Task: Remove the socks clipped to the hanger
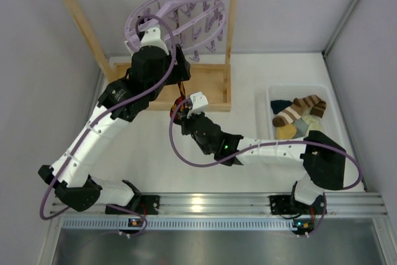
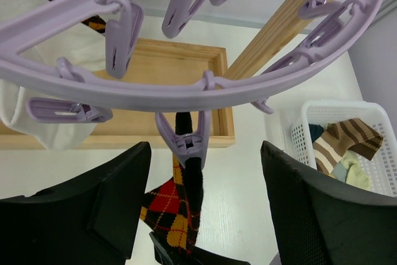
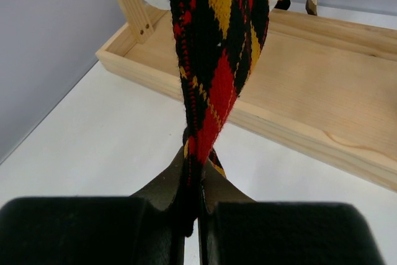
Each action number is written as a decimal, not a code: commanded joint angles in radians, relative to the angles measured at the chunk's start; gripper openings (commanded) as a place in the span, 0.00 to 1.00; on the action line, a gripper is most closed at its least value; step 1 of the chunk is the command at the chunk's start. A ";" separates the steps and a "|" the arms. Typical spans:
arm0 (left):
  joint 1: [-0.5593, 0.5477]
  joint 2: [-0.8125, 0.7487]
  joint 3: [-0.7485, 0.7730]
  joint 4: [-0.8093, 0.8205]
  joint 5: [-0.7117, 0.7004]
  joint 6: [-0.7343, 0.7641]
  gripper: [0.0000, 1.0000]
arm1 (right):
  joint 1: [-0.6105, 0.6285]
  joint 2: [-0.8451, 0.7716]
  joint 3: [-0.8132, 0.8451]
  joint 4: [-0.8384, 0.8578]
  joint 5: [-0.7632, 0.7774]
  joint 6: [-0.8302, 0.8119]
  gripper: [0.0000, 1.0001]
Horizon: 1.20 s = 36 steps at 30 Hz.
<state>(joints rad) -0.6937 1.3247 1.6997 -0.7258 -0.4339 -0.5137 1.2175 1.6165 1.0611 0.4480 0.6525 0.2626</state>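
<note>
At hanger's point(image 2: 186, 94) rim: argyle sock point(image 3: 217, 60) still pegged, pinched by right gripper point(image 3: 195, 209); left gripper point(image 2: 205, 206) wide astride peg point(image 2: 186, 141); white sock point(image 2: 31, 116) pending; striped sock point(image 1: 298, 111) in basket point(image 1: 272, 91).

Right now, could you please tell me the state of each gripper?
Left gripper: open, its fingers either side of a lilac clip, gripping nothing.
Right gripper: closed on the black argyle sock.

the top camera looks down from behind the rig over the table point(image 1: 279, 69). the left wrist camera peers down, close by the hanger point(image 2: 186, 94); the right wrist one hugs the argyle sock point(image 3: 217, 60), which both wrist views share.
</note>
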 commanded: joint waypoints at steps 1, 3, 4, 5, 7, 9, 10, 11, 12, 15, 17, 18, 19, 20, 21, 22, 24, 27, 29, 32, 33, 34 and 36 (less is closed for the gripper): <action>-0.003 0.028 0.073 0.028 -0.017 0.046 0.74 | 0.031 -0.004 0.033 0.038 -0.002 0.015 0.00; -0.003 0.045 0.081 0.028 -0.026 0.060 0.68 | 0.033 -0.004 0.028 0.043 -0.002 0.017 0.00; -0.003 0.045 0.084 0.028 -0.040 0.064 0.66 | 0.033 -0.007 0.027 0.044 -0.002 0.018 0.00; -0.003 0.047 0.083 0.028 -0.046 0.069 0.61 | 0.034 -0.010 0.025 0.047 -0.002 0.017 0.00; -0.003 0.048 0.080 0.028 -0.061 0.075 0.61 | 0.033 -0.013 0.019 0.050 -0.002 0.018 0.00; -0.003 0.048 0.072 0.028 -0.078 0.075 0.62 | 0.034 -0.020 0.014 0.049 -0.002 0.018 0.00; -0.003 0.045 0.071 0.026 -0.080 0.076 0.63 | 0.034 -0.023 0.011 0.050 -0.002 0.020 0.00; -0.003 0.042 0.068 0.028 -0.081 0.075 0.65 | 0.034 -0.027 0.008 0.052 -0.002 0.020 0.00; -0.003 0.042 0.063 0.028 -0.085 0.073 0.65 | 0.034 -0.029 0.005 0.052 -0.002 0.021 0.00; -0.003 0.042 0.066 0.029 -0.103 0.076 0.62 | 0.033 -0.035 -0.001 0.052 -0.004 0.021 0.00; -0.003 0.048 0.074 0.029 -0.112 0.087 0.61 | 0.034 -0.038 -0.006 0.057 -0.004 0.024 0.00; -0.003 0.053 0.077 0.032 -0.115 0.089 0.61 | 0.034 -0.040 -0.010 0.058 -0.005 0.024 0.00; -0.003 0.056 0.078 0.034 -0.118 0.093 0.60 | 0.036 -0.041 -0.013 0.058 -0.007 0.029 0.00; -0.003 0.059 0.080 0.035 -0.118 0.096 0.59 | 0.034 -0.041 -0.015 0.058 -0.007 0.027 0.00; -0.003 0.065 0.081 0.035 -0.123 0.096 0.58 | 0.034 -0.041 -0.016 0.060 -0.008 0.030 0.00; -0.003 0.067 0.081 0.037 -0.124 0.096 0.56 | 0.034 -0.041 -0.016 0.058 -0.008 0.030 0.00; -0.003 0.070 0.080 0.039 -0.132 0.098 0.54 | 0.034 -0.046 -0.021 0.058 -0.008 0.030 0.00; -0.003 0.068 0.071 0.043 -0.140 0.101 0.52 | 0.034 -0.053 -0.027 0.058 -0.013 0.030 0.00; -0.001 0.068 0.064 0.051 -0.144 0.106 0.43 | 0.036 -0.059 -0.032 0.060 -0.016 0.030 0.00; -0.001 0.068 0.064 0.060 -0.138 0.110 0.35 | 0.036 -0.067 -0.038 0.064 -0.016 0.032 0.00; -0.001 0.068 0.067 0.063 -0.135 0.112 0.30 | 0.034 -0.067 -0.041 0.064 -0.016 0.032 0.00; -0.001 0.070 0.067 0.065 -0.132 0.115 0.28 | 0.036 -0.072 -0.041 0.064 -0.016 0.033 0.00; -0.001 0.071 0.071 0.066 -0.124 0.118 0.19 | 0.036 -0.073 -0.046 0.063 -0.016 0.035 0.00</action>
<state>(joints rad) -0.6945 1.3987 1.7500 -0.7086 -0.5549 -0.4133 1.2285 1.5944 1.0203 0.4564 0.6445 0.2756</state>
